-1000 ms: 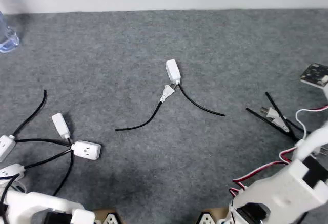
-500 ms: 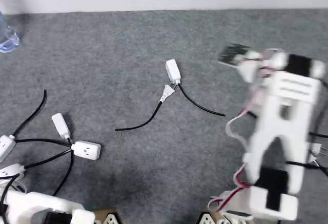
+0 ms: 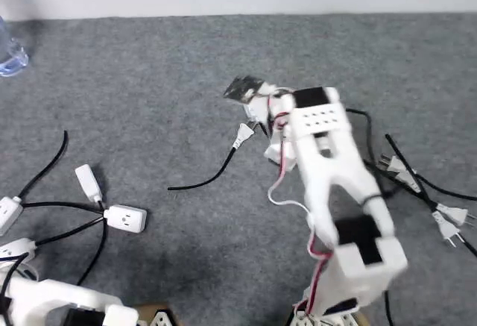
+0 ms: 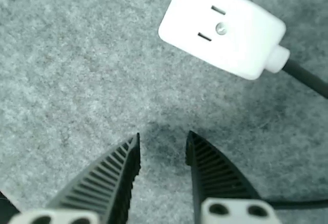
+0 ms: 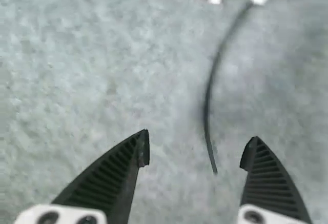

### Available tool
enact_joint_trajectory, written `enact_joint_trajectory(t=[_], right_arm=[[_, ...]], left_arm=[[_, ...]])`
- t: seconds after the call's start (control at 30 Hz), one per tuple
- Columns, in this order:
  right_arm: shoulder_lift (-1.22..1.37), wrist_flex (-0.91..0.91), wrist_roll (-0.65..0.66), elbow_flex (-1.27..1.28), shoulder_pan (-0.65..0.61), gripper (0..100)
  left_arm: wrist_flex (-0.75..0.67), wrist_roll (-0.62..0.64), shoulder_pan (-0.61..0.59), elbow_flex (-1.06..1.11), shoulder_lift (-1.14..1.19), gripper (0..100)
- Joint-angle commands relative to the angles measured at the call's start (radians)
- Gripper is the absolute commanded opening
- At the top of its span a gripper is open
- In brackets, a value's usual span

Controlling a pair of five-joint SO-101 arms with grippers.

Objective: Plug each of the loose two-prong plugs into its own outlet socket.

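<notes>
Swung in to just beside the centre two-prong plug (image 3: pixel 240 136): right hand (image 5: pixel 197 149), open over a black cord (image 5: pixel 207 111). Well apart from that plug: left hand (image 4: pixel 161 149), slightly parted, near an outlet socket (image 4: pixel 223 29).

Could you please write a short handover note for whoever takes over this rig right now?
Left gripper: open, empty, by an outlet socket with empty slots.
Right gripper: open, empty, over a black cord at mid-table.
Loose two-prong plugs: one at centre, others on the right arm's side.
Done: no plug seen in a socket. Left: all plugs.
</notes>
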Motion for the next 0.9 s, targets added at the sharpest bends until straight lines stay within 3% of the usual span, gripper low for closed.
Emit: enact_joint_trajectory(t=[0.0,0.2,0.4,0.63,0.87], right_arm=[[0.131,-0.016,-0.011,-0.144,0.010,27.4],[0.282,-0.013,0.006,-0.236,0.054,24.9],[0.328,-0.007,0.078,-0.233,0.051,0.9],[0.300,0.128,0.081,-0.247,0.035,0.9],[0.041,0.398,0.071,-0.250,-0.041,0.9]], left_arm=[[0.002,-0.008,0.008,-0.005,-0.020,14],[0.002,-0.008,0.008,-0.005,-0.020,14],[0.002,-0.008,0.008,-0.005,-0.020,14],[0.002,-0.008,0.008,-0.005,-0.020,14],[0.002,-0.008,0.008,-0.005,-0.020,14]])
